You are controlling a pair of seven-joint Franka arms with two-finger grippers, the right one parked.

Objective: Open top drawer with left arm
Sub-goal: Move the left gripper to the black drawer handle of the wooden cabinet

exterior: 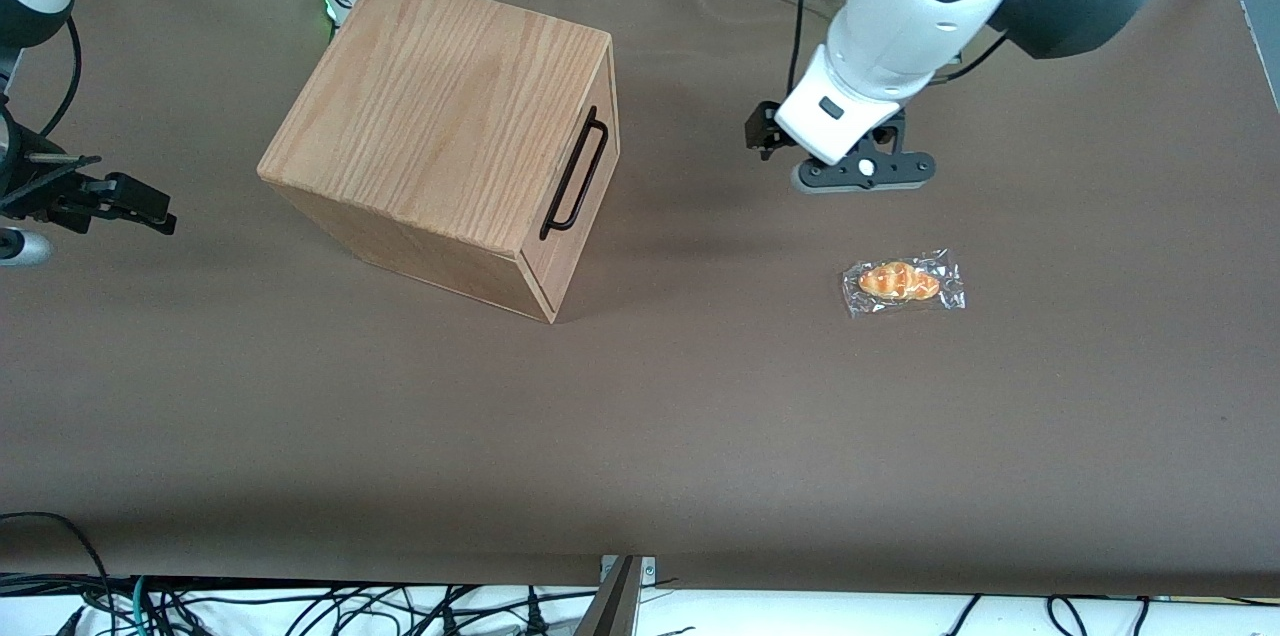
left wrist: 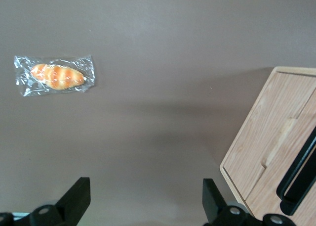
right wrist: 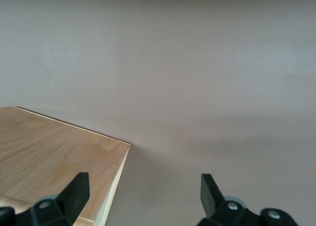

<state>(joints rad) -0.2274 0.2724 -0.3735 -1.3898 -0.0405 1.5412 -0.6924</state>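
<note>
Brown table (right wrist: 197, 63) fills most of the frame, plain and matte. In the lower left sits a slab of pale oak-grain wood, a side wall of the cabinet (right wrist: 49, 152). Its corner juts toward the centre, and a thin lighter edge runs down to the bottom border. A soft shadow lies on the cloth just beside that edge. Along the bottom, the parked arm's gripper (right wrist: 143, 181) pokes in. Its two black fingers (right wrist: 78, 186) stand wide apart, one over the wood, the other over bare table.
</note>
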